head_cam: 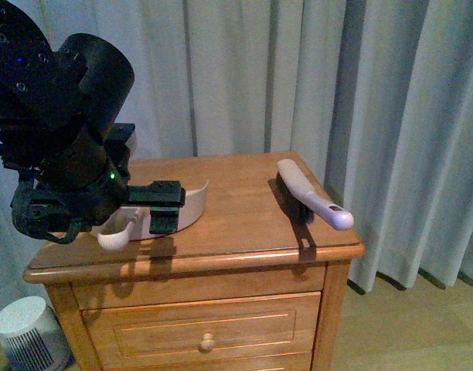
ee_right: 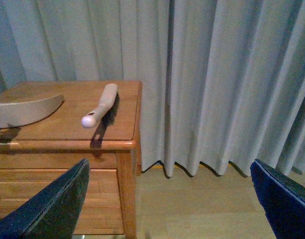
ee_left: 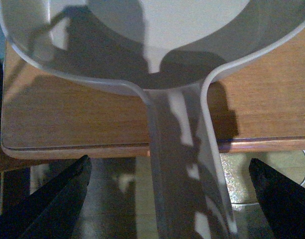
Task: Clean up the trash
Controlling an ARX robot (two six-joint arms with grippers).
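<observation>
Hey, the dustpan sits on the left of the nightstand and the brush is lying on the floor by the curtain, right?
No. The brush lies on the nightstand top, near its right edge, not on the floor; the front view shows it. The dustpan is on the left.

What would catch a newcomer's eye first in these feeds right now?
The bulky black left arm fills the front view's left side, its left gripper open astride the handle of the pale dustpan on the wooden dresser. A brush lies along the dresser's right edge, handle toward the front. No paper wad shows in any view.
</observation>
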